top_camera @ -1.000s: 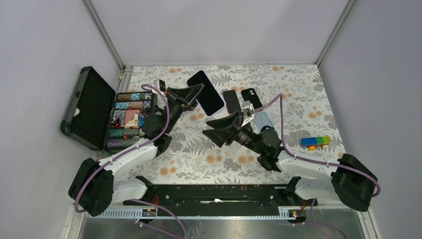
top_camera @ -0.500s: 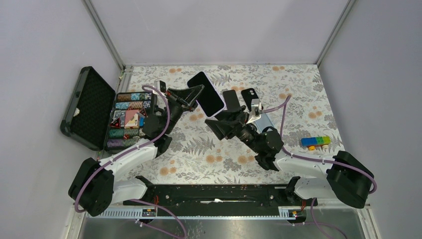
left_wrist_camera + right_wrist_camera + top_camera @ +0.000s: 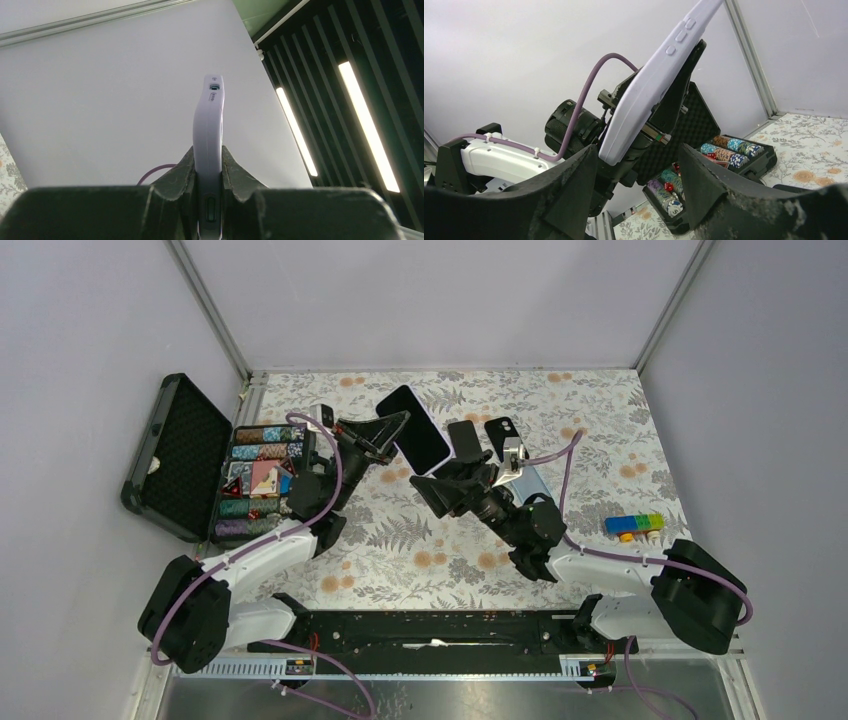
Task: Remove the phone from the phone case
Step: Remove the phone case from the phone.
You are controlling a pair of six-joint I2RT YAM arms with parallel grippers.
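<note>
Above the flowered desk, the cased phone is clamped in the left claw, and the right claw is spread open near it.

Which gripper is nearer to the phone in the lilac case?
Left. The left gripper is shut on the cased phone; the right gripper is open close beside its end, not gripping.

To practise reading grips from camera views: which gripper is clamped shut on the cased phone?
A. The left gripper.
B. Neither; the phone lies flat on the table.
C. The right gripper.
A: in the left wrist view the left gripper pinches the lilac phone case between both fingers, held up off the table, while the right gripper has its jaws standing apart.
</note>
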